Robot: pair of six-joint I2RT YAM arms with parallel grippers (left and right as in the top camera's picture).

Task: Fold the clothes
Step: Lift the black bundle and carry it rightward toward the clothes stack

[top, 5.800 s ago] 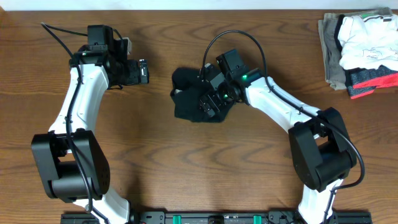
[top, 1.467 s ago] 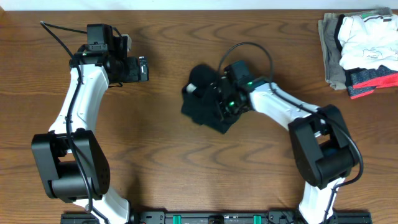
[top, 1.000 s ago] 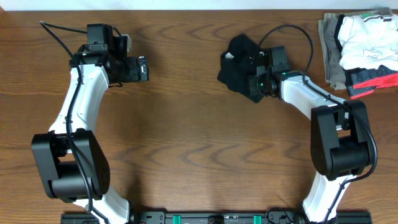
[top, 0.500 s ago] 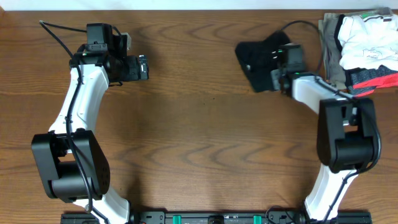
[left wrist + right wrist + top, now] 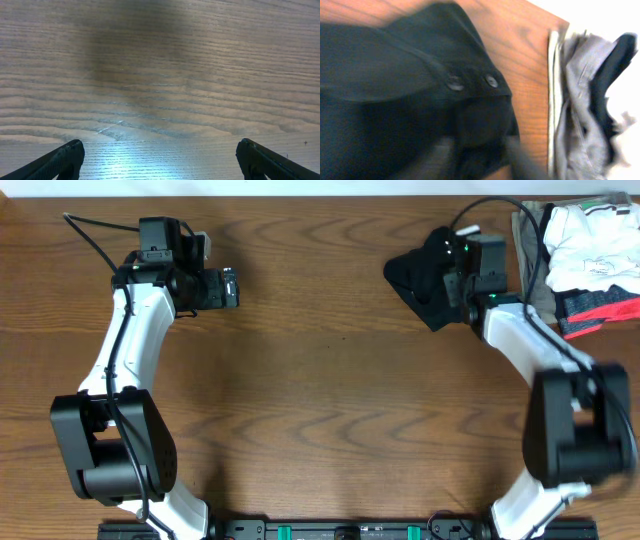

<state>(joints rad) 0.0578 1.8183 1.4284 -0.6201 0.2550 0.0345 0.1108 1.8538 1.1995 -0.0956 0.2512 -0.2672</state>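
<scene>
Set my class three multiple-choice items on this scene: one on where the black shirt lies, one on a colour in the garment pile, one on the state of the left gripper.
1. Where does the black shirt lie?
A. beneath the left gripper
B. in the far right part of the table, beside the garment pile
C. at the near edge, midway

2. Which colour shows in the pile's striped garment?
A. red
B. blue
C. yellow

3. How does the left gripper stand?
A. shut on the shirt
B. open over bare wood
C. shut on a white garment

Answers:
1 B: the overhead view shows it bunched next to the pile.
2 A: red stripes run across dark cloth.
3 B: its fingers stand wide apart with only wood between them.
</scene>
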